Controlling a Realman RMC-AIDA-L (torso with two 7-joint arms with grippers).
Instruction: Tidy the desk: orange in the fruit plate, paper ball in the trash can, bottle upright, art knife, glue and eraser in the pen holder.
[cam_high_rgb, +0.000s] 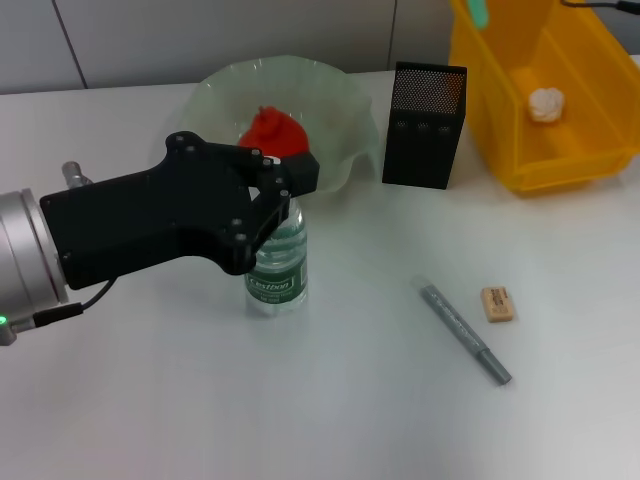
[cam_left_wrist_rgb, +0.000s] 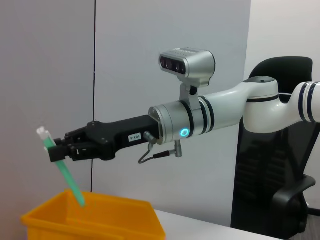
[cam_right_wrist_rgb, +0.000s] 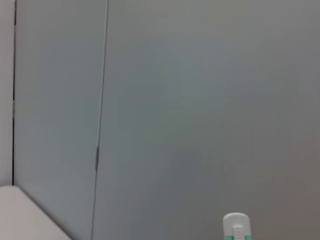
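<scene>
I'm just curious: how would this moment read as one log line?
left gripper: at top of upright clear plastic bottle | right gripper: holding green stick above yellow plastic bin | tan eraser: on white table

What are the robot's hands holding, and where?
The left gripper holds nothing, at the bottle's top. The right gripper pinches a green stick near its upper end.

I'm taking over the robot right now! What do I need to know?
Left gripper: at the top of the bottle.
Right gripper: shut on a green stick, above the trash can.
Done: orange in fruit plate, paper ball in trash can, bottle upright.
Left: eraser and grey pen-like tool lie on the desk; they and the stick go in the pen holder.
</scene>
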